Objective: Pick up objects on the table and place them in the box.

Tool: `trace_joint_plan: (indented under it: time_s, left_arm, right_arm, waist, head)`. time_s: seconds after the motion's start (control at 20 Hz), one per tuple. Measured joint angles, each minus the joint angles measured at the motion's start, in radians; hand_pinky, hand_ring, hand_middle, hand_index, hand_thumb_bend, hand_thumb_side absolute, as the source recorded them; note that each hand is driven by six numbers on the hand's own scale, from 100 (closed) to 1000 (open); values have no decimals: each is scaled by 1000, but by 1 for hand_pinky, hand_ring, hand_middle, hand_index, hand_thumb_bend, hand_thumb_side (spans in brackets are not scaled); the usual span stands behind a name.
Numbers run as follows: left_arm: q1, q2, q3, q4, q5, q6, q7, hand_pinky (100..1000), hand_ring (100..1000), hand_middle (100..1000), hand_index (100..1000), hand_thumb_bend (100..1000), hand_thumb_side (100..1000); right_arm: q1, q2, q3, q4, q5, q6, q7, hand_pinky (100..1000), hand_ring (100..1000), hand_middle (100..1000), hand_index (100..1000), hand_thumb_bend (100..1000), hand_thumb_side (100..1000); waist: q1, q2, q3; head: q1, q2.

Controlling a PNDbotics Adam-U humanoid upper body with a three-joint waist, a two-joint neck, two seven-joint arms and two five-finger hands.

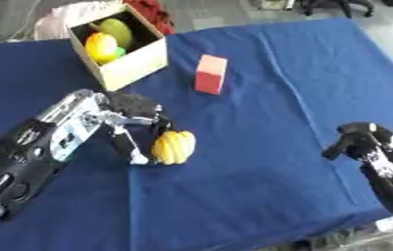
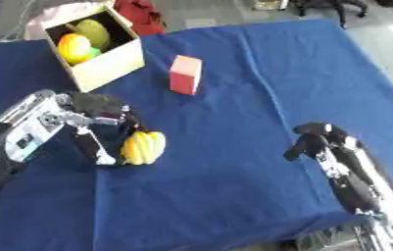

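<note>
Beside the bananas | left hand fingers curled round them | right hand curled, empty | risk: bananas slipping out before reaching box

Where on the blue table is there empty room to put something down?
Bare blue cloth lies right of the red block, and between the bananas and the right hand. It is crowded near the box and left hand.
</note>
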Motion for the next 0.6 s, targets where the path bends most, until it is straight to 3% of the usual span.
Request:
trace_joint_plan:
  time_s: [0.25, 0.3, 0.35, 0.6]
  left_arm:
    - [5, 0, 16, 6, 6, 13, 125, 566, 381, 354, 577, 131, 153]
    - [5, 0, 21, 6, 16, 21, 149, 556, 366, 338, 564, 100, 226]
    - [5, 0, 26, 6, 29, 30, 172, 552, 362, 334, 562, 100, 153]
    - [1, 22, 61, -28, 101, 99, 254, 568, 373, 347, 579, 100, 153]
  right_arm:
    - [0, 0, 0, 0, 0, -1, -4, 576, 487, 460, 694, 100, 515]
    - [0, 0, 0, 0, 1, -1, -4, 576, 487, 460, 694, 100, 514]
    - [0, 0, 0, 0, 1, 0, -5, 576, 488, 460, 694, 100, 514]
    - [0, 0, 0, 0, 4, 1, -7, 578, 489, 461, 695, 100, 516]
  waist:
    - [0, 0, 2]
    - [0, 0, 2]
    - [0, 0, 2]
    - [0, 0, 2]
  head:
    - [-2, -1]
    - [-3, -1]
    - [-4, -2]
    - [-7, -8]
